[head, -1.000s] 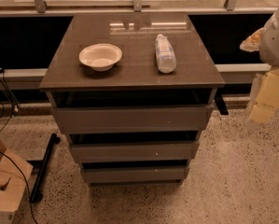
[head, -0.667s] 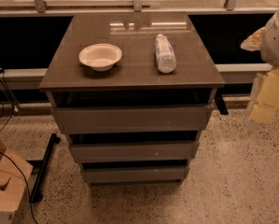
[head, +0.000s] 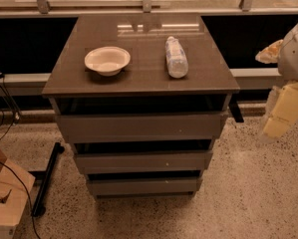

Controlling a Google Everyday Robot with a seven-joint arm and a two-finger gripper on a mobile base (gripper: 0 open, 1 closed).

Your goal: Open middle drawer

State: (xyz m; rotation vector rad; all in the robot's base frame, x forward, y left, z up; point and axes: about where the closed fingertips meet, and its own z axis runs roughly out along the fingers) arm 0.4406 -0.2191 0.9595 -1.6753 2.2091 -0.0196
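Observation:
The middle drawer (head: 141,162) is the grey-brown, handleless front panel between the taller top drawer (head: 141,127) and the smaller bottom drawer (head: 143,186) of a low cabinet. Its front stands slightly further back than the top drawer's front, with a dark gap above it. My gripper (head: 284,109), pale yellow under a white arm housing, hangs at the right edge of the camera view. It is to the right of the cabinet, higher than the cabinet top, and touches nothing.
On the cabinet top (head: 138,78) sit a white bowl (head: 107,60) at the left and a plastic bottle (head: 176,57) lying on its side at the right. A dark bar (head: 46,178) and cables lie on the floor at the left, beside a cardboard box (head: 4,203).

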